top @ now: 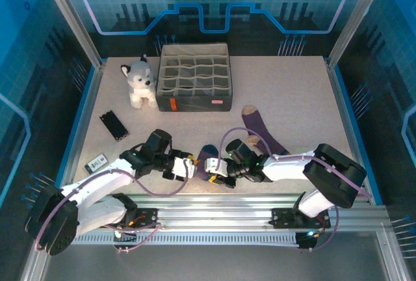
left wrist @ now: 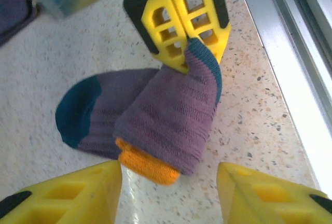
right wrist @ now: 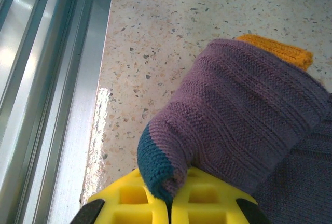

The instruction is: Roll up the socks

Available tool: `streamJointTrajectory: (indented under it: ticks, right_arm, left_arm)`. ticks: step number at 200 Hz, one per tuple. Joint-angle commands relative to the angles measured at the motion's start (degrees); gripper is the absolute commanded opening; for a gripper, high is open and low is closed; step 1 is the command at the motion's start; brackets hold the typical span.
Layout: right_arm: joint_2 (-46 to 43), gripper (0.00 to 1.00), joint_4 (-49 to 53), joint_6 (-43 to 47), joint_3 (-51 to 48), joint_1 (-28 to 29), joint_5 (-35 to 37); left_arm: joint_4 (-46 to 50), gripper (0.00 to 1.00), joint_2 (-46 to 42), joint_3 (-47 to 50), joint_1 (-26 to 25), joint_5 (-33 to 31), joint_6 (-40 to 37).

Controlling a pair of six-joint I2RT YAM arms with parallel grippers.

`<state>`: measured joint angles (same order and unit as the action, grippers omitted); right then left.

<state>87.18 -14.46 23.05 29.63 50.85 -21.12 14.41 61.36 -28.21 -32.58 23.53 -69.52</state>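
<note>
Right gripper (top: 219, 167), seen from above, meets the navy-toed sock (top: 207, 159) at the near edge of the table (top: 292, 92). The left gripper (top: 184, 166) sits just beside the sock on its other side. From up here I cannot tell whether either is closed. The tan-toed sock (top: 261, 133) lies flat farther back, beside the right arm.

From the left wrist, the left gripper's yellow fingers (left wrist: 67, 195) stand wide apart. The folded sock lies just beyond them, its orange cuff nearest the gap. Opposite, the right gripper's jaws are pressed together on the sock's navy heel fold.

From the right wrist, those jaws pinch the navy edge, with purple knit bulging above them.
</note>
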Motion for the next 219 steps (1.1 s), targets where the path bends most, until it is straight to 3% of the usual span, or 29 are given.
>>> streamJointTrajectory:
  ticks: [1, 75, 123, 151, 189, 219]
  right_arm:
    - [1.07, 0.0, 1.98, -0.92, -0.61, -0.84, -0.85]
    - [0.56, 0.0, 1.65, -1.19, -0.86, -0.95, -0.76]
    - [0.63, 0.0, 1.64, -1.13, -0.69, -1.35, -1.11]
    - [0.47, 0.0, 1.02, -2.29, -0.68, -2.0, -1.59]
    - [-0.23, 0.0, 0.84, -4.98, -0.62, -2.91, -2.21]
    - [-0.25, 0.0, 1.8, -9.23, 0.01, -4.71, -3.06]
  left_arm:
    - [-5.74, 0.55, 2.25, 0.53, -1.03, -2.48, -3.85]
    - [-11.96, 0.58, 12.07, -0.1, -4.47, -3.83, -6.73]
    - [-11.32, 0.53, 16.27, -0.71, -6.39, -5.69, -7.52]
    - [-7.37, 0.38, 16.25, -0.27, -7.64, -9.0, -6.84]
    - [2.53, 0.0, 16.54, -3.86, -8.92, -11.01, -3.44]
    - [10.71, 0.0, 18.41, -8.49, -8.96, -10.47, 2.39]
